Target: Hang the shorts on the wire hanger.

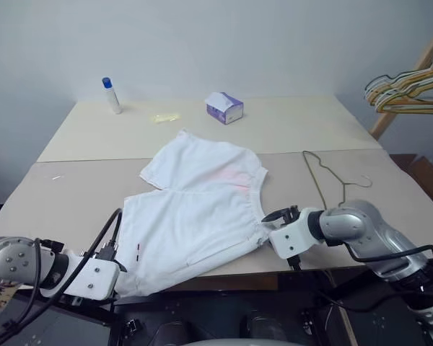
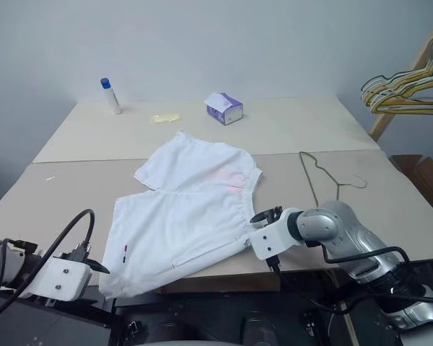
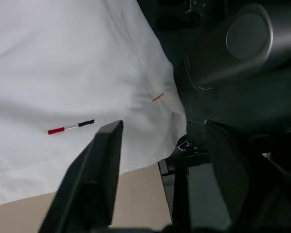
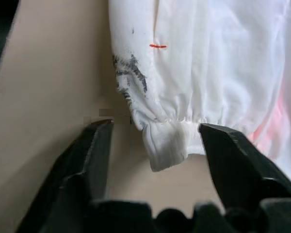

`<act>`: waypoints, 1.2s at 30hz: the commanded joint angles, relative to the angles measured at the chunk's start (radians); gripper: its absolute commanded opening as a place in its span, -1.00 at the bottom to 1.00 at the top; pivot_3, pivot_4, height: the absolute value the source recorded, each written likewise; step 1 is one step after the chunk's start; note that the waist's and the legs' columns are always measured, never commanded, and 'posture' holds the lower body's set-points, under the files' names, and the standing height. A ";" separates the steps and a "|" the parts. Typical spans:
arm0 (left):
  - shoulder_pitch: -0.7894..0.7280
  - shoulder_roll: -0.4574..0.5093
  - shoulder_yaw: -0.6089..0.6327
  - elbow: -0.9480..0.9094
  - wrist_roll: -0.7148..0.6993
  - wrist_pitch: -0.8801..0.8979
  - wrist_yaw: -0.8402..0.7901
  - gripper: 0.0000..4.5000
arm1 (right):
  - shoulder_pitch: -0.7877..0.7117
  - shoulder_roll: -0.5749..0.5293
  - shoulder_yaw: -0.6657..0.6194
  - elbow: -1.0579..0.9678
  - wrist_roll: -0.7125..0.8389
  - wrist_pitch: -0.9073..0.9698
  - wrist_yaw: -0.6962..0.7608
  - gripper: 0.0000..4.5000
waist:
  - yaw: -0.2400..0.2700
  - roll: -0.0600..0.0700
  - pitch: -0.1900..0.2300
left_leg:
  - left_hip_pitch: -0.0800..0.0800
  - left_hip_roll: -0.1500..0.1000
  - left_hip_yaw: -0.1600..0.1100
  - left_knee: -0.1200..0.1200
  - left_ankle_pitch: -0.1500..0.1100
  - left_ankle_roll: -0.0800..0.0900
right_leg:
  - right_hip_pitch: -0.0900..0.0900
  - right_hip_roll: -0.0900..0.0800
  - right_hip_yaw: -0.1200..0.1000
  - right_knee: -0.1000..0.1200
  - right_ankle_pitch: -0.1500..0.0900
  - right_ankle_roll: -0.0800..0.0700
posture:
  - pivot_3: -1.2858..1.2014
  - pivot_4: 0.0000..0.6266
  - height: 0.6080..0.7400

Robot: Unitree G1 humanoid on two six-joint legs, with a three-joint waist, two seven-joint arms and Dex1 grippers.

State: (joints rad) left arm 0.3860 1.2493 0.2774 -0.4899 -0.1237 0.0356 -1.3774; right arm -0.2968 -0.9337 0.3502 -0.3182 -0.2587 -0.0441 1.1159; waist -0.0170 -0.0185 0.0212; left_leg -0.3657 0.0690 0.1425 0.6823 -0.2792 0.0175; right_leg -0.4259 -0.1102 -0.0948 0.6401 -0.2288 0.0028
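Note:
The white shorts [image 1: 195, 209] lie spread on the beige table [image 1: 72, 194], one leg hem drooping over the front edge. A small red-and-black mark [image 3: 70, 127] sits near that hem. My left gripper [image 3: 162, 131] is open at the hem corner, its fingers [image 3: 99, 165] apart with nothing pinched. My right gripper [image 4: 155, 128] is open too. The gathered waistband corner [image 4: 167, 143] lies loose between its fingers, beside grey smudges [image 4: 131, 73]. The thin dark wire hanger [image 1: 321, 173] lies flat on the table to the right of the shorts, beyond my right gripper [image 1: 278, 215].
At the back of the table stand a purple tissue box [image 1: 225, 109] and a white bottle with a blue cap [image 1: 111, 95], with a small yellowish item [image 1: 164, 117] between them. A bunch of pale hangers [image 1: 408, 90] hangs on a wooden rack at the far right.

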 commanded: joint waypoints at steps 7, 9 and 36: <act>-0.381 -0.131 -0.025 0.112 -0.188 0.100 0.111 0.99 | 0.008 0.007 -0.349 -0.057 0.246 0.443 -0.076 1.00 | 0.002 0.001 -0.001 | 0.002 0.000 -0.002 0.001 0.000 0.000 | 0.003 0.000 -0.001 0.000 0.000 0.000 | -0.01 -1.00 1.00; -0.469 -0.212 -0.089 0.126 -0.176 0.120 0.173 0.99 | -0.013 0.047 -0.374 -0.023 0.260 0.536 -0.129 1.00 | 0.000 0.000 -0.001 | 0.001 -0.001 -0.001 0.001 0.000 0.000 | 0.003 0.000 -0.001 0.000 0.000 0.000 | -0.01 -1.00 1.00; -0.679 -0.537 -0.289 0.091 -0.294 0.252 0.342 0.99 | -0.421 0.396 -0.392 0.860 0.284 0.894 -0.579 1.00 | -0.081 0.000 -0.002 | -0.002 -0.002 -0.004 0.004 0.001 -0.001 | 0.003 0.000 -0.001 0.001 0.006 -0.007 | -0.02 -1.00 1.00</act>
State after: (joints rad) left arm -0.2842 0.7054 -0.0211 -0.3798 -0.4203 0.3044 -1.0401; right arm -0.6787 -0.5203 -0.0407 0.5395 0.0226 0.8752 0.5376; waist -0.0978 -0.0190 0.0194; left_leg -0.3680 0.0674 0.1383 0.6860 -0.2780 0.0164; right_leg -0.4234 -0.1099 -0.0952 0.6409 -0.2226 -0.0044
